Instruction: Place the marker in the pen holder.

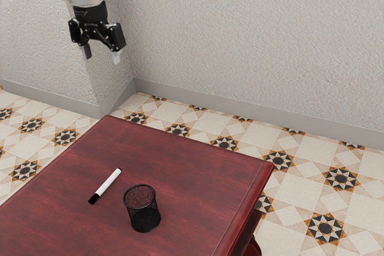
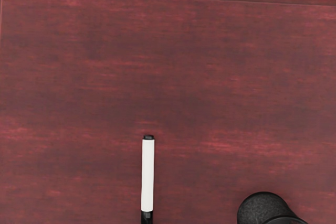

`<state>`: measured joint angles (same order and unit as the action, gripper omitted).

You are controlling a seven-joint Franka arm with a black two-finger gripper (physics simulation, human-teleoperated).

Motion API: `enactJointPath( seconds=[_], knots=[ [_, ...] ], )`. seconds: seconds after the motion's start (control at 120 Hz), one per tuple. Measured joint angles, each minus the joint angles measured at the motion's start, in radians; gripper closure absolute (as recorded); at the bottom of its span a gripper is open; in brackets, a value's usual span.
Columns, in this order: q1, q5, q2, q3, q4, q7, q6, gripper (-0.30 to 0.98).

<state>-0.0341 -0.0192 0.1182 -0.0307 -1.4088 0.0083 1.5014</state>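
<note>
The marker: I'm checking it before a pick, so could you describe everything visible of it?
The marker has a plain white barrel, a longer black section at one end and a short black tip at the other; it looks like plastic. It lies on its side on the red table, beside the pen holder with a gap between them. Only the table touches it.

From where I stand, the dark red table (image 1: 186, 163), streaked like wood grain, is lower than the pincer (image 1: 102, 57) and well apart from it. A marker (image 1: 108, 184), white with black ends, lies flat on the top, below the pincer. Near the marker but not touching it, a black mesh pen holder (image 1: 142, 209) stands upright, farther from the pincer.
</note>
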Motion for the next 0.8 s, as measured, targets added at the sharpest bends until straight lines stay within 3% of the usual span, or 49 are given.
enactJointPath(
  seconds=[0.2,0.292,0.367,0.475,0.8],
  knots=[
    [0.003,0.000,-0.019,-0.007,-0.023,0.003,0.004,0.00],
    [0.007,0.002,-0.178,-0.021,-0.316,0.005,0.086,0.00],
    [0.000,-0.007,-0.231,-0.025,-0.518,0.004,0.185,0.00],
    [0.000,-0.017,-0.213,-0.035,-0.676,0.002,0.324,0.00],
    [-0.003,-0.023,-0.091,-0.046,-0.878,0.029,0.678,0.00]
  ],
)
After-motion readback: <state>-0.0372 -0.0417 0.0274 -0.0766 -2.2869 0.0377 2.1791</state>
